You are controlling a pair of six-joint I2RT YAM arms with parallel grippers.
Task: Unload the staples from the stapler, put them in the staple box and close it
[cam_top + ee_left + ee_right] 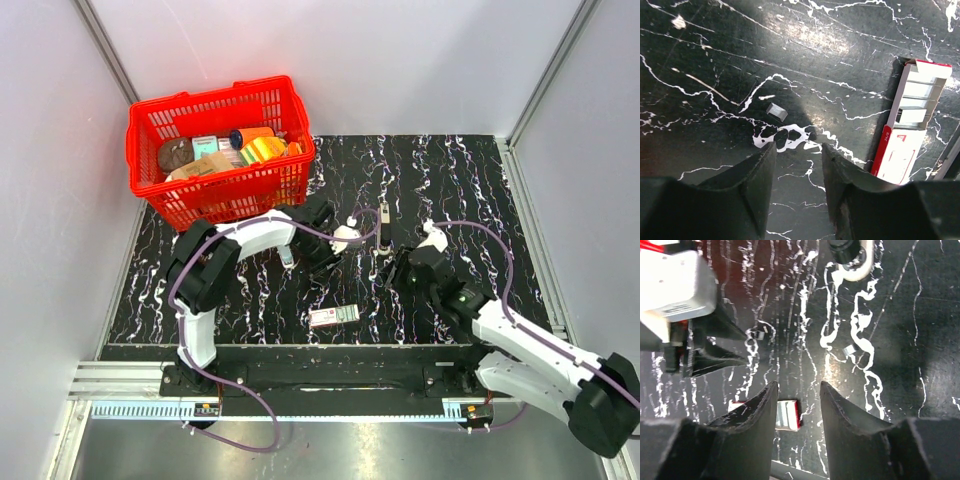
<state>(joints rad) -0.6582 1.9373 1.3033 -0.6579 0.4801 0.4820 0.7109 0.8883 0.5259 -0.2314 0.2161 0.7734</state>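
The left fingers (757,180) stand moderately apart and hold nothing; only bare bench (715,60) shows in the gap. Just beyond their tips lies one short grey strip (776,111) that looks like staples, apart from both fingers.

The right fingers (752,412) are parted about as far and are also empty. Through their gap shows the end of a white-and-red box (789,416), lying flat on the bench beyond them and not touched.

The stapler (384,222) lies near the middle of the bench, slim and dark, running far to near between the two arm ends, just far of the right fingers. I cannot tell whether anything touches it.

The box lies open near the bench's near edge, with silvery strips inside. In the right wrist view two small pale bits (852,351) lie loose on the bench. A red basket (150,190) holding several packets stands at the far left corner, well apart.

Counted: one stapler, one box, one basket.
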